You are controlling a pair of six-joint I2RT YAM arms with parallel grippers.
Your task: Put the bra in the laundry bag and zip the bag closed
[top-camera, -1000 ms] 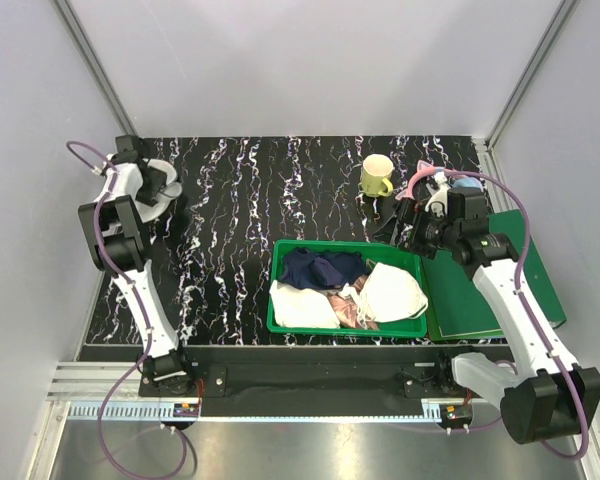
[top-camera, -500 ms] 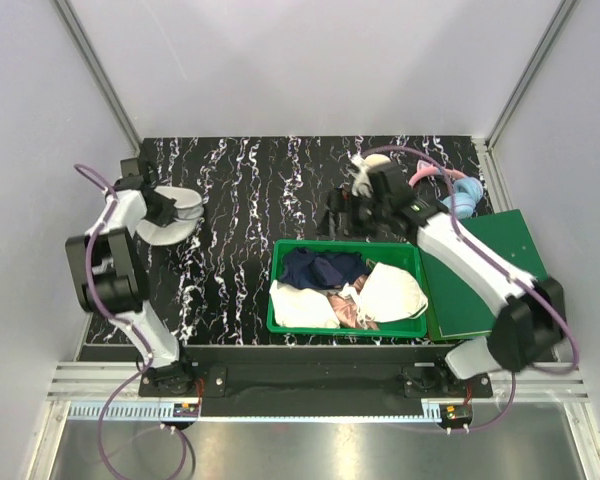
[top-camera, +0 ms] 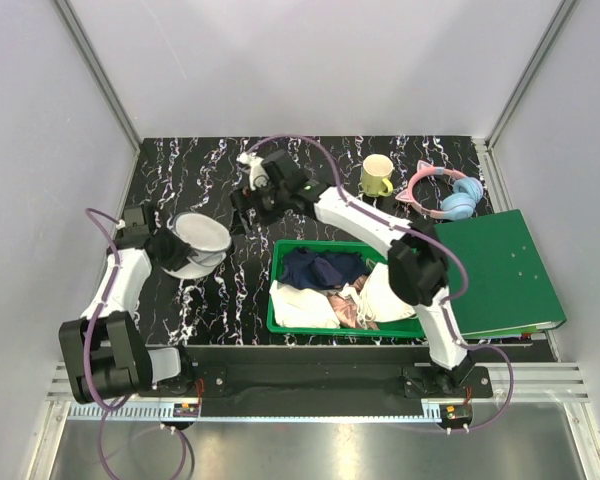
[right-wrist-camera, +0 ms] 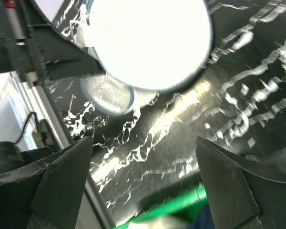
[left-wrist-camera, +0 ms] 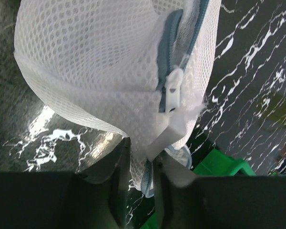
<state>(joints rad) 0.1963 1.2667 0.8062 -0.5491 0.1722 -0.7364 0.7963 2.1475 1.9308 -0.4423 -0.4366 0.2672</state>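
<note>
The laundry bag (top-camera: 199,243), a white mesh round case, sits at the table's left with my left gripper (top-camera: 170,250) shut on its rim. In the left wrist view the mesh bag (left-wrist-camera: 95,67) fills the upper left and middle, with its blue zipper and white pull (left-wrist-camera: 173,88) just above my left gripper (left-wrist-camera: 142,157). The cream-white bra (top-camera: 396,291) lies at the right end of the green bin (top-camera: 345,244). My right gripper (top-camera: 248,203) is open and empty behind the bin's left end, right of the bag. The right wrist view shows my right gripper (right-wrist-camera: 143,176) wide open, with the bag (right-wrist-camera: 148,43) ahead.
The bin also holds a navy garment (top-camera: 320,268), a flat cream cloth (top-camera: 302,308) and a pink-beige garment (top-camera: 345,308). A yellow mug (top-camera: 376,176) and pink-blue headphones (top-camera: 442,192) stand at the back right. A green binder (top-camera: 500,275) lies at the right.
My right arm has swung from the far right across the back of the table to the left. My left arm has carried the laundry bag from the back left corner forward and rightward.
</note>
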